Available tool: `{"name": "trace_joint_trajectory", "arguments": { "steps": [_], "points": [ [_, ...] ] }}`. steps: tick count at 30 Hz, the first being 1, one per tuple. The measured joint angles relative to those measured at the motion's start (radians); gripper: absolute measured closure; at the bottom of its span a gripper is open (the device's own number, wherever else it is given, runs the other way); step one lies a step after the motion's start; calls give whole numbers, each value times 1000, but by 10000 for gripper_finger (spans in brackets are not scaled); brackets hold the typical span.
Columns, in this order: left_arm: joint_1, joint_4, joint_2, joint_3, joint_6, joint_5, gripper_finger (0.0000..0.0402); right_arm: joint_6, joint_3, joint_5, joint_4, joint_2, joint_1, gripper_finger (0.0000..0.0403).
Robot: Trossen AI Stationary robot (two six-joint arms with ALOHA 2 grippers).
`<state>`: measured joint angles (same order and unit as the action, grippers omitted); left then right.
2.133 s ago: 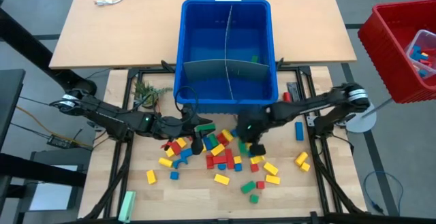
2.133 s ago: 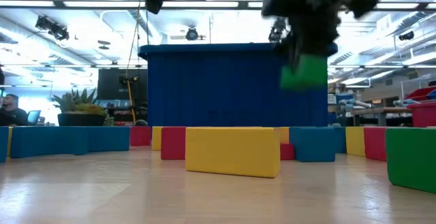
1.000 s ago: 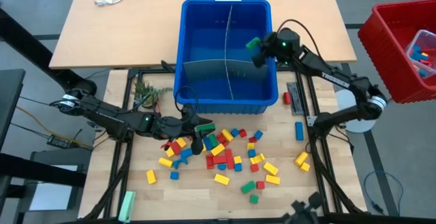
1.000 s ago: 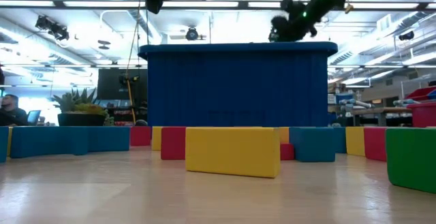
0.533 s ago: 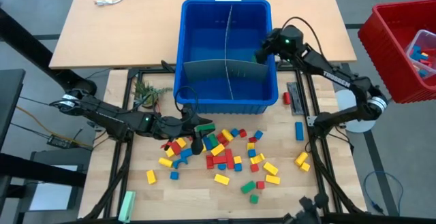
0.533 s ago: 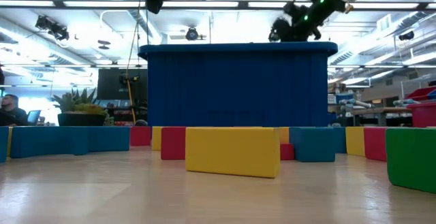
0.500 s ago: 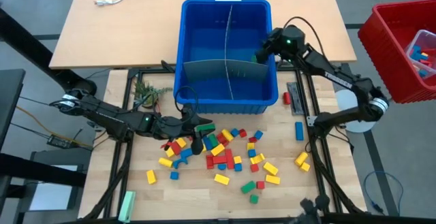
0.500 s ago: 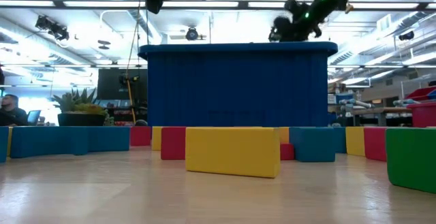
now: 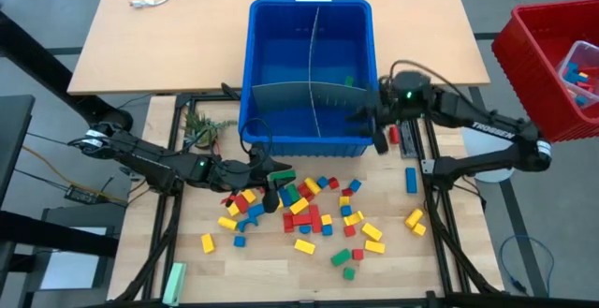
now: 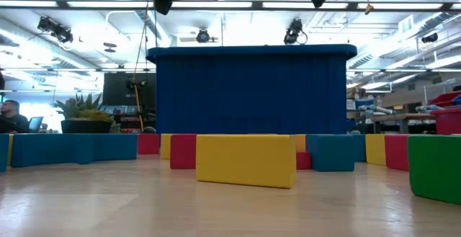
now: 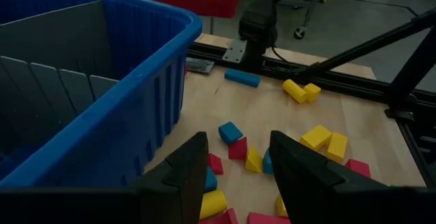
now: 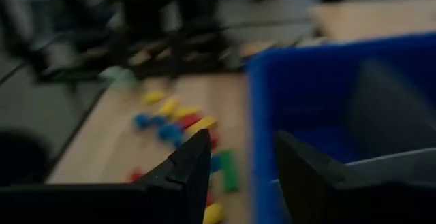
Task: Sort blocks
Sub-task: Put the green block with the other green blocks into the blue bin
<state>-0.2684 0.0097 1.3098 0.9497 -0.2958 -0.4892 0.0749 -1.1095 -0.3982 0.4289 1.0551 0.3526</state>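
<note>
High view. The blue bin, parted by grey dividers, is set at the table's middle. One green block is seen inside it, in the right far compartment beside the cross divider; its long axis cannot be told. Nearly all the blocks are left scattered on the wooden board in front of the bin, long axes pointing every way, so the sorting is judged barely begun. The right gripper is placed at the bin's right front corner, nothing seen in it. The left gripper is held above the pile's left edge.

Low view. A yellow block is seen in the middle, long axis across the picture; red and blue ones are lined behind it, before the bin wall.

Left wrist view. The fingers are spread, nothing between them; loose blocks are seen just beyond.

Right wrist view. The fingers are parted and empty, the bin rim beside them.
</note>
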Motion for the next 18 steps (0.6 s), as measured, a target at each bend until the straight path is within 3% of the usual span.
{"name": "trace_joint_trajectory", "arguments": {
  "steps": [9,18],
  "points": [
    [0,0,0,0,0,0,235,-45,0,4,79,106,-285,266],
    [0,-12,0,0,0,0,235,-29,0,77,82,244,-422,267]
  ]
}}
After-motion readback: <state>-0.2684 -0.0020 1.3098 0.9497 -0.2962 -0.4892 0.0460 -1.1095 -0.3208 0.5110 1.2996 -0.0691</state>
